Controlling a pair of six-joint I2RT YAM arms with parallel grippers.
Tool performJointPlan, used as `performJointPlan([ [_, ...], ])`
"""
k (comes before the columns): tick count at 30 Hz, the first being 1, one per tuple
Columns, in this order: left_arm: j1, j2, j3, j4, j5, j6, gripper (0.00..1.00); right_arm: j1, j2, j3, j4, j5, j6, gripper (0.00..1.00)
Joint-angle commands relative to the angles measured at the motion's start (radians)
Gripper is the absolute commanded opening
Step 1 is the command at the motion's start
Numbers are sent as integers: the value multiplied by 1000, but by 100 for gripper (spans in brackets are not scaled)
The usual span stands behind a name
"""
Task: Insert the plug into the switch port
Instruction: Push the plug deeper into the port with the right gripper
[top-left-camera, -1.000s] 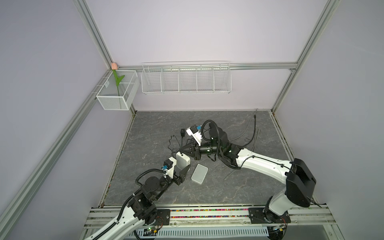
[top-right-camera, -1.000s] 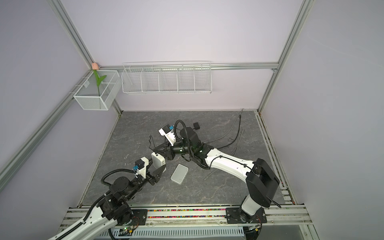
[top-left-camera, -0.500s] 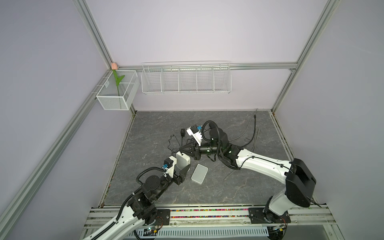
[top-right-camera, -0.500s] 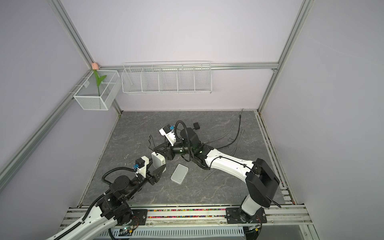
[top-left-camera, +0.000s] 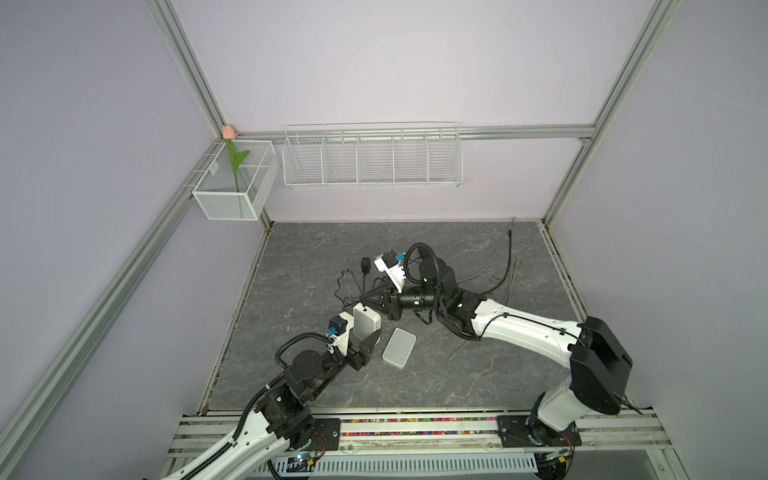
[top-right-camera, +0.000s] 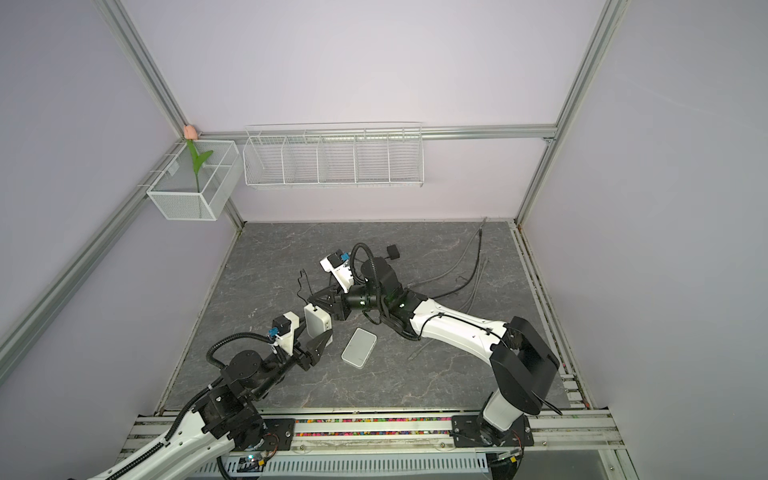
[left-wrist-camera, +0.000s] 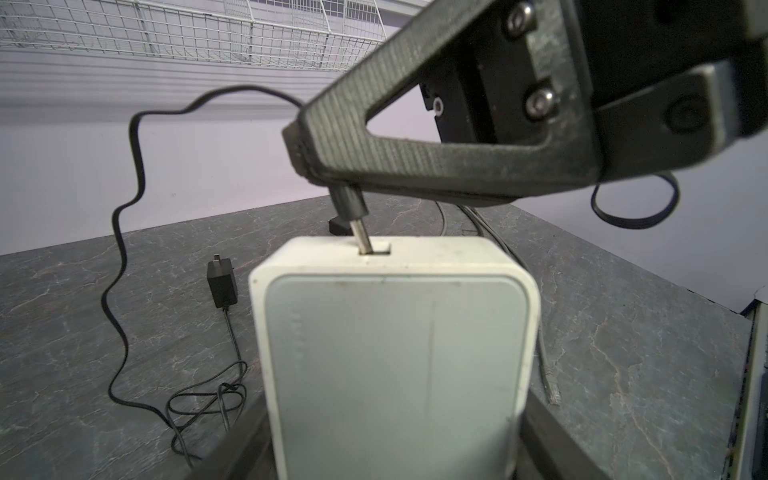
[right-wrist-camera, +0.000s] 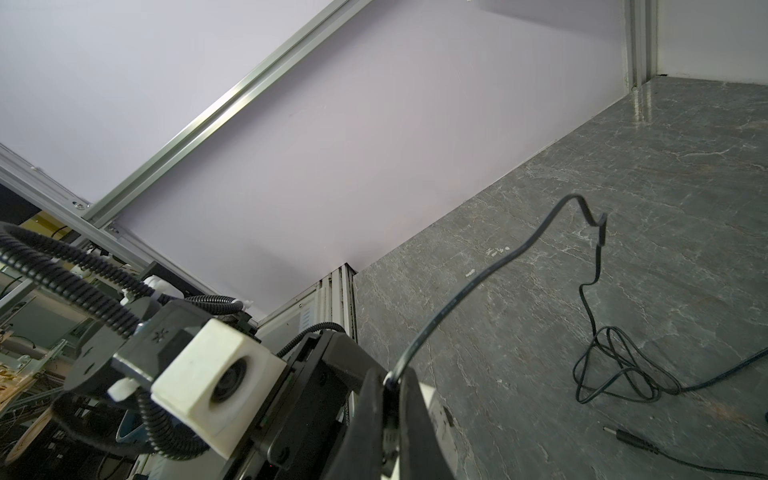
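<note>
Where the two arms meet near the table's middle, item one: white switch (top-left-camera: 365, 325), upright and clear of the grey marble table (top-left-camera: 457, 395), clamped by its sides in the left gripper (top-left-camera: 362, 334), jaws spread to the case's width; the left wrist view shows dark fingers (left-wrist-camera: 552, 451) at either flank. Item two: black barrel plug (left-wrist-camera: 352, 205), pinched in the right gripper (left-wrist-camera: 309, 168), jaws fully closed on it, tilted at the switch's upper edge. Its metal tip meets one end of the rectangular port (left-wrist-camera: 379, 249); depth of entry cannot be told. Item three: black cord (left-wrist-camera: 124, 199), leaving the plug in a raised loop and dropping to a tangle on the table. Item four: black adapter (left-wrist-camera: 222, 282), lying near that tangle. Item five: second white box (top-left-camera: 399, 347), flat on the table just beside the left gripper. Item six: grey cables (top-left-camera: 509, 257), loose toward the right rear. Item seven: white wire rack (top-left-camera: 372, 156) and mesh basket (top-left-camera: 232, 195) holding a tulip (top-left-camera: 228, 132), hung on the frame rails.
</note>
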Motion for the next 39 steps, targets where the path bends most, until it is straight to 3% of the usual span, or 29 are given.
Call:
performJointPlan([
  [1, -13, 0, 78, 113, 25, -6, 0, 6, 12, -40, 10, 17, -6, 7],
  [26, -18, 1, 49, 188, 21, -112, 0, -2, 4, -120, 171, 0, 69, 7],
  [39, -18, -1, 58, 187, 19, -107, 0, -2, -5, -151, 175, -34, 69, 7],
])
